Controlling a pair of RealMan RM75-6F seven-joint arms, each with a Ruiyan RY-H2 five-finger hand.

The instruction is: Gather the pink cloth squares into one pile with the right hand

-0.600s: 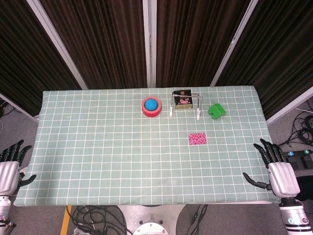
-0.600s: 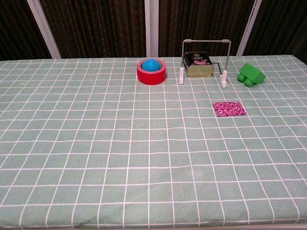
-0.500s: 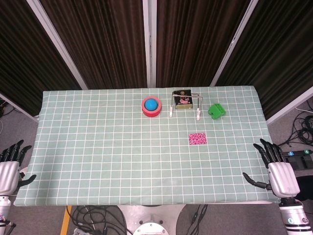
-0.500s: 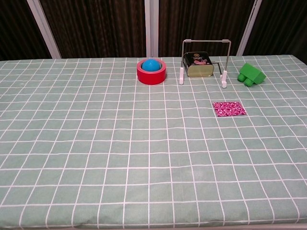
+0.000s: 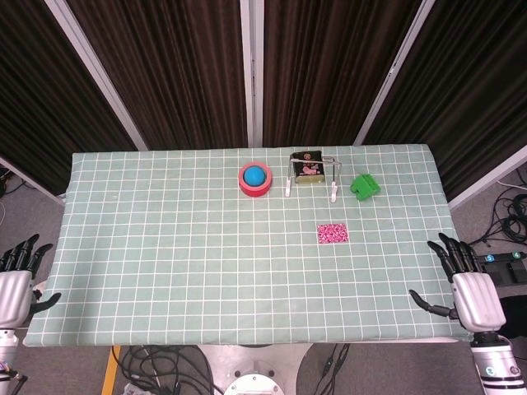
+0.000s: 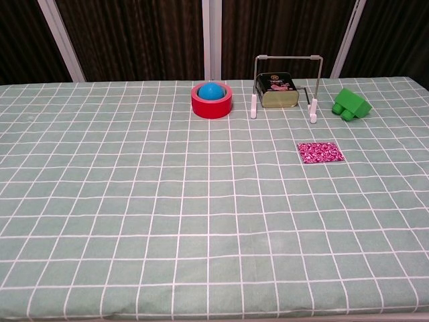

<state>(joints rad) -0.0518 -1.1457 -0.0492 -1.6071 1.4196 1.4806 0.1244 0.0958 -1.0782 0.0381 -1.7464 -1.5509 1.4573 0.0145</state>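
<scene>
One patch of pink patterned cloth (image 5: pixel 333 234) (image 6: pixel 320 152) lies flat on the green checked tablecloth, right of centre; I cannot tell whether it is a single square or a stack. My right hand (image 5: pixel 467 285) hangs beyond the table's right front corner, fingers spread, holding nothing, well to the right of and nearer than the cloth. My left hand (image 5: pixel 16 279) sits off the left front corner, fingers apart and empty. Neither hand shows in the chest view.
Along the far side stand a red tape roll with a blue ball in it (image 5: pixel 255 178) (image 6: pixel 212 99), a tin inside a wire frame with white feet (image 5: pixel 309 170) (image 6: pixel 280 90), and a green block (image 5: pixel 365 186) (image 6: pixel 352 104). Cables lie on the floor at right.
</scene>
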